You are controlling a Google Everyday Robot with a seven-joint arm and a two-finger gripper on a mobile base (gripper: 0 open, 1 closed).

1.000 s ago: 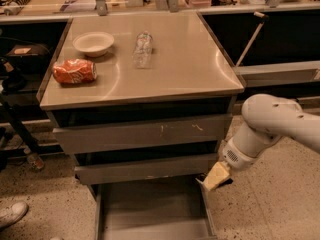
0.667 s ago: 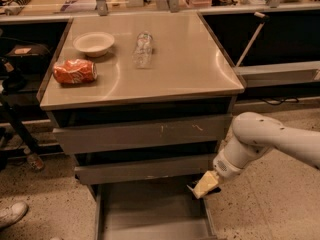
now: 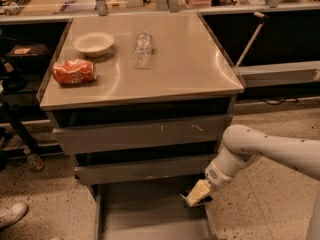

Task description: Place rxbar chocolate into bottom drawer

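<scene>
Three grey drawers sit stacked under a square tan tabletop (image 3: 175,69). The top drawer (image 3: 140,134) and the middle drawer (image 3: 145,169) are pushed in and show plain fronts. The bottom drawer (image 3: 145,216) is pulled out toward the near edge of the scene, a wide shallow tray with a flat grey floor and low side walls.

One white robot arm (image 3: 270,149) reaches in from the right, across speckled floor that lies open beside the cabinet. Its one gripper (image 3: 197,194), pale yellow, hangs over the far right part of the tray, just below the middle drawer's front and close to the tray's right wall. To the gripper's left and nearer, the tray's floor shows open across most of its width.

One small dark shape (image 3: 185,198) shows right at the gripper's left tip, but it is too small to tell whether it is the rxbar chocolate. Neither the bar's lettering nor its outline can be made out. The gripper is shut, but it cannot be told whether it is holding something thin.

On the tabletop, well apart from the gripper, lie three things. One white bowl (image 3: 93,43) stands far left. One crushed orange can (image 3: 74,71) lies on its side just nearer than the bowl. One clear bottle (image 3: 143,49) lies on its side right of the bowl.

One white shoe (image 3: 11,215) shows at the near left edge.
</scene>
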